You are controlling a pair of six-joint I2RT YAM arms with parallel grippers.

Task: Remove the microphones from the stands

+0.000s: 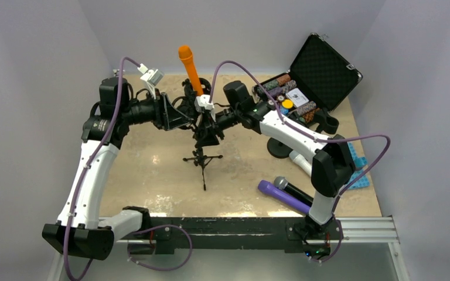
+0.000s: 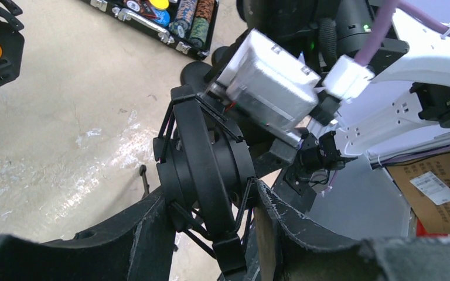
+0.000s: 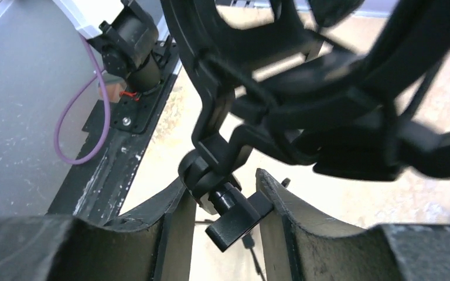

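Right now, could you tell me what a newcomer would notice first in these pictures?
The orange microphone juts up from the black stand mid-table, where the left arm and right arm meet. An open black case of poker chips sits back right, and a purple microphone lies front right.

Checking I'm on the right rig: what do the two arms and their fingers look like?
Both the left arm and right arm have white shells, black joints and black bases, each trailing a purple cable. Fingers are broad, black, rough-edged. A silver camera box sits on the right wrist.
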